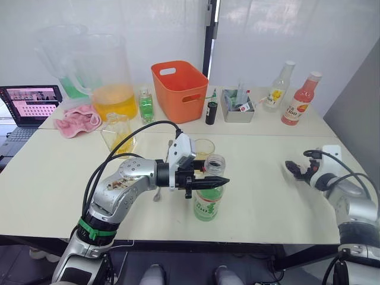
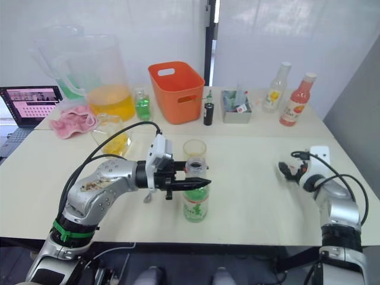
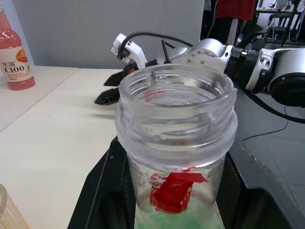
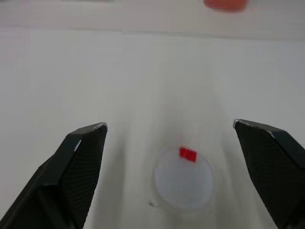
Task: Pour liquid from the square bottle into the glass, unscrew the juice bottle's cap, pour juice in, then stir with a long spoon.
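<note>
We are clenching our left gripper (image 1: pixel 209 181) around the neck of the uncapped juice bottle (image 1: pixel 208 202), standing just in front of the glass (image 1: pixel 203 147) mid-worktop. Over at the right, our right gripper (image 4: pixel 171 143) is hovering, jaws released, above the cap (image 4: pixel 183 179) lying on the worktop (image 1: pixel 267 196). Uncapping looks finished, so next we are lifting and tipping the bottle over the glass.

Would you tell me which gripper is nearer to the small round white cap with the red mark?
Right. The right gripper hangs open directly over the white cap lying on the table, while the left gripper is across the table, shut on the juice bottle.
</note>
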### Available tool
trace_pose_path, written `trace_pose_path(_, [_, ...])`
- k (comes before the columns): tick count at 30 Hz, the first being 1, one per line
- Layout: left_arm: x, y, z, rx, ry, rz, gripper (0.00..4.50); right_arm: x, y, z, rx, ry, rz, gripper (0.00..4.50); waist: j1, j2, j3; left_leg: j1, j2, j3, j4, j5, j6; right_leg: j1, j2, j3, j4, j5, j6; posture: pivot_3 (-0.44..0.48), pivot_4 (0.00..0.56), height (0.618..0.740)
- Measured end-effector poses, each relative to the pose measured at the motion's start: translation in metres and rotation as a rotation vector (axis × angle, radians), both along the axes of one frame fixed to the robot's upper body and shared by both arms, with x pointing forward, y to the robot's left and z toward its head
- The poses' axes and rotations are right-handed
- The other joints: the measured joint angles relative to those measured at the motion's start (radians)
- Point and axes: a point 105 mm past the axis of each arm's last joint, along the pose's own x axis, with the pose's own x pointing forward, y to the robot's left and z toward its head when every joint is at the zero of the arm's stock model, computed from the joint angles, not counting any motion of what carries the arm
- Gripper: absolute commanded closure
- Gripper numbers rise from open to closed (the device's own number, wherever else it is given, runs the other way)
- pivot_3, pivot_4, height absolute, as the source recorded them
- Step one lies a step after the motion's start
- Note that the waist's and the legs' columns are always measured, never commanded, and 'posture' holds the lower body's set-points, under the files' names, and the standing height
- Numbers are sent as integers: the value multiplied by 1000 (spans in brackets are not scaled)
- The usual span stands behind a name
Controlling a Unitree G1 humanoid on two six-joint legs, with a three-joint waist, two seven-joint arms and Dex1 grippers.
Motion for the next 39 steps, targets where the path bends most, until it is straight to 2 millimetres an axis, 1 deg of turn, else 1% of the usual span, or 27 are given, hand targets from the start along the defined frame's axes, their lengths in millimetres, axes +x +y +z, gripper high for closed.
trace_pose_path(2, [0, 0, 0, 1, -2, 3, 2936, -1, 10, 31, -40, -82, 74, 0, 0, 0, 0, 0, 0, 0, 0, 0, 0, 0, 0, 0, 0, 0, 0, 0, 150, 703])
trace_pose_path(4, [0, 0, 0, 1, -12, 1, 2936, -5, 19, 54, -85, -142, 134, 0, 2, 0, 0, 0, 0, 0, 0, 0, 0, 0, 0, 0, 0, 0, 0, 0, 150, 703])
trace_pose_path(6, [0, 1, 0, 0, -19, -3, 2936, -9, 29, 65, -100, -157, 192, 0, 4, 0, 0, 0, 0, 0, 0, 0, 0, 0, 0, 0, 0, 0, -1, 0, 150, 703])
trace_pose_path(8, [-1, 6, 1, 16, -24, -12, 2936, -19, 47, 71, -110, -146, 303, 0, 4, 0, 0, -1, 0, 0, 0, 0, 0, -2, 0, 0, 0, -1, -1, 0, 150, 703])
trace_pose_path(10, [-1, 19, 4, 49, -37, -3, 2937, -32, 63, 80, -136, -133, 413, 0, -3, 1, 1, -1, 1, 0, -2, 0, 0, -2, 0, 0, 1, -1, -1, 0, 150, 703])
trace_pose_path(13, [9, 41, 13, 50, -40, 80, 2937, -53, 85, 95, -143, -124, 552, 0, -15, 1, 1, -1, 1, -1, -2, 0, 0, -2, 1, 0, 1, -1, -1, 0, 150, 703])
trace_pose_path(15, [11, 50, 20, 31, -41, 108, 2937, -61, 95, 97, -141, -105, 615, 0, -15, 0, 1, -1, 1, 0, -2, 0, 0, -2, 0, -1, 0, -1, -2, 0, 150, 703])
trace_pose_path(17, [9, 57, 26, 9, -16, 102, 2938, -67, 102, 95, -142, -78, 663, 0, -15, 0, 2, -2, 1, 0, -1, 0, 0, -3, 0, 0, 0, -3, -6, 0, 150, 703])
trace_pose_path(19, [4, 74, 38, 16, 1, 100, 2938, -76, 114, 91, -147, -30, 748, 0, -18, -2, 4, -3, 1, 0, -2, 0, 0, -4, 0, -1, 1, -3, -6, 0, 150, 703])
trace_pose_path(21, [2, 88, 55, 41, -44, 122, 2938, -83, 124, 89, -134, -6, 821, 0, -20, -2, 5, -2, 1, 0, -2, 0, 0, -4, 0, -1, 1, -3, -6, 0, 150, 703])
trace_pose_path(23, [2, 102, 66, 70, -85, 159, 2938, -89, 132, 89, -113, 5, 877, 0, -19, -2, 5, -2, 1, 0, -2, 0, 0, -4, 0, -1, 0, -4, -7, 0, 150, 703])
trace_pose_path(27, [5, 114, 68, 94, -96, 193, 2938, -98, 141, 88, -76, 32, 942, 0, -12, -4, 5, -2, 1, 0, -2, 0, 0, -4, 0, -1, 0, -4, -8, 0, 150, 703])
trace_pose_path(29, [13, 122, 69, 93, -102, 226, 2938, -102, 145, 88, -72, 44, 964, 0, -9, -5, 6, -2, 1, 0, -2, 0, 0, -4, 0, -1, 0, -4, -8, 0, 150, 703])
trace_pose_path(31, [25, 131, 77, 79, -141, 278, 2938, -106, 150, 89, -68, 45, 987, 0, -7, -6, 6, -3, 1, 0, -2, 0, 0, -4, 0, -1, 0, -4, -8, 0, 150, 703])
trace_pose_path(34, [36, 134, 88, 44, -209, 313, 2938, -109, 155, 90, -71, 43, 996, 0, -3, -6, 6, -4, 1, 0, -2, 0, 0, -4, 0, -1, -1, -4, -8, 0, 150, 703])
trace_pose_path(36, [54, 133, 95, -9, -253, 348, 2938, -112, 161, 87, -87, 46, 1006, 0, 6, -6, 6, -4, 1, 0, -2, 0, 0, -5, 0, -2, 0, -4, -8, 0, 150, 703])
trace_pose_path(39, [79, 132, 102, -46, -307, 399, 2938, -117, 172, 89, -104, 24, 1031, 0, 10, -6, 6, -5, 1, -1, -1, 0, 0, -5, 0, -2, 0, -1, -2, 0, 150, 703])
